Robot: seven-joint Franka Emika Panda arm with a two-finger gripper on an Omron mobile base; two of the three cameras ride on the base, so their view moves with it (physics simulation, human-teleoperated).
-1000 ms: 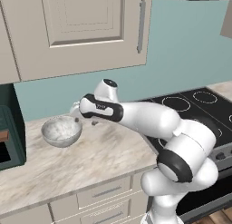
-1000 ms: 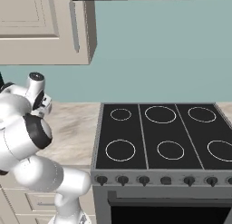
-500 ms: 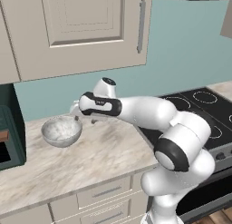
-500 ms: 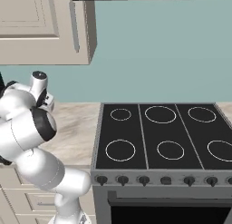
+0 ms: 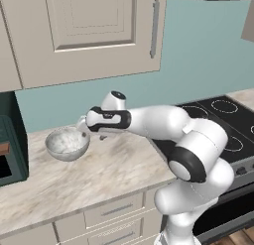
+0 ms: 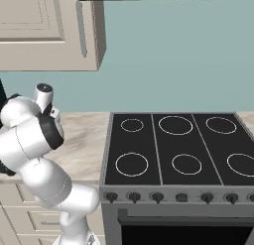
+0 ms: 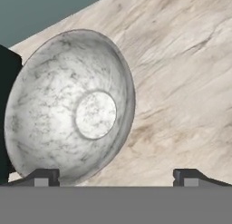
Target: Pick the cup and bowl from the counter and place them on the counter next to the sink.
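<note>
While my open gripper (image 7: 115, 177) hovers beside the bowl (image 5: 67, 143), next step: straddle its rim, then close.

Speckled stone bowl (image 7: 68, 109), veined marbled counter (image 7: 181, 82)

Arm (image 5: 163, 122): glossy white rounded shells, dark grey/black bands at the joints. Big elbow joint (image 5: 187, 164) has a black ring around a white cap. Wrist section (image 5: 106, 118) is white with a black round cap on top. Finger tips (image 7: 43, 177) small, dark, blocky, with lighter grey pads. No cables visible.
</note>
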